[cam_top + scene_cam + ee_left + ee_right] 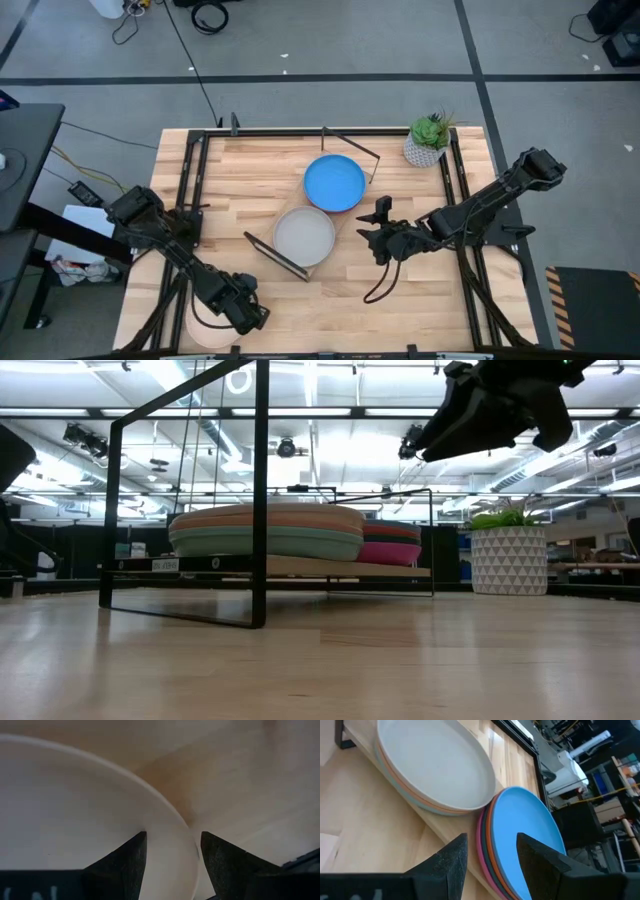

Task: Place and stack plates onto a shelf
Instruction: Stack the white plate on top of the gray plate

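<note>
The cream plate (200, 330) lies flat on the table at its near-left edge. My left gripper (243, 312) is open at that plate's right rim. In the left wrist view, the left gripper (172, 865) has one finger over the cream plate's (75, 820) inside and one outside its rim (191, 842). The shelf (300, 567) stands mid-table and carries two stacks: one topped by the grey plate (304, 236), one by the bright blue plate (335, 183). My right gripper (378, 238) hovers open just right of the shelf, holding nothing. My left gripper comes at the cream plate's rim (191, 842) slanting down, with its fingers (125, 865) on either side of that rim. I cannot tell whether either finger touches it. The plate lies flat on the table.
A potted plant (430, 140) stands at the table's far-right corner. A black metal frame (190, 180) runs along the table's sides. The shelf's wire legs (278, 256) stick out toward the near-left and far sides. Bare wood lies between the shelf and the near edge.
</note>
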